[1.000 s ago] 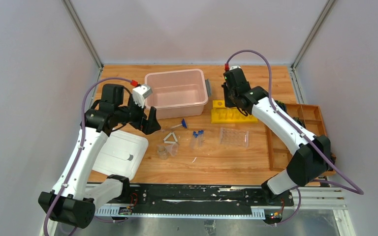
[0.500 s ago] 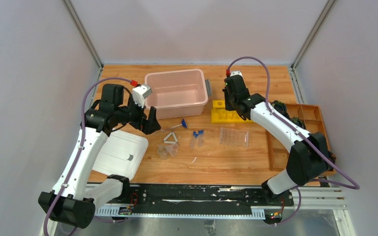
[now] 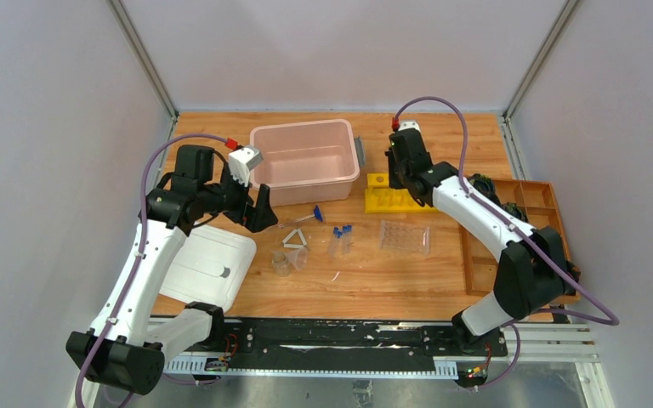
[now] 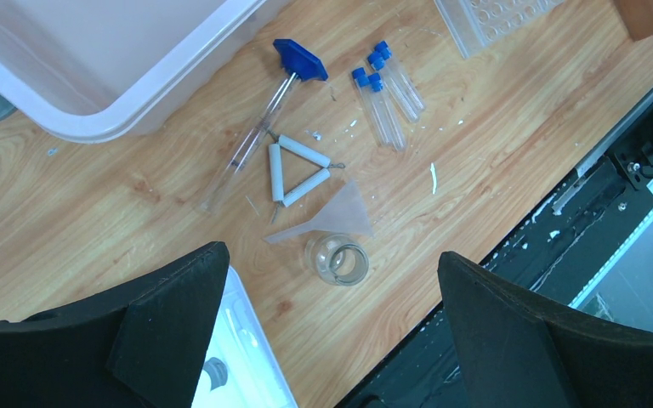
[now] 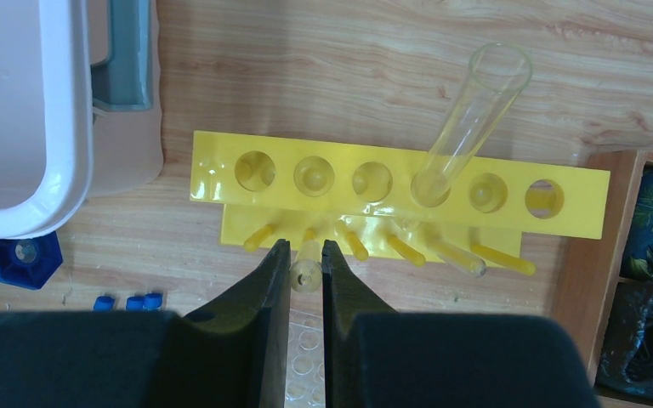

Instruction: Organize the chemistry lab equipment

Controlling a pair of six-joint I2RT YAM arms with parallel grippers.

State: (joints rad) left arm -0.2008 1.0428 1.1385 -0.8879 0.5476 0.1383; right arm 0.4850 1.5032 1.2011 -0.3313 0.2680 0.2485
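A: Where's your right gripper [image 5: 304, 274]?

B: Over the yellow tube rack [image 5: 391, 183] near the bench's far edge, just right of the pink tub [image 3: 304, 159]. Jaws nearly together, clamped on a clear test tube [image 5: 305, 272] seen end-on, so its long axis points roughly down at the rack. One tall tube [image 5: 469, 115] already leans in the fourth hole.

A: What does the next move turn on?

B: My read: the held tube sits on the near side of the hole row, so you go down over the peg it's lined up with. Tub wall is close on the left.

A: And your left gripper [image 4: 327, 323]?

B: Jaws wide apart, hovering near the left edge. It's the nearer arm to the blue-capped tubes [image 4: 383, 92], white triangle [image 4: 296, 170], funnel [image 4: 333, 217] and small beaker [image 4: 336, 259] mid-bench. Clear well plate [image 3: 405, 237] lies right of them.
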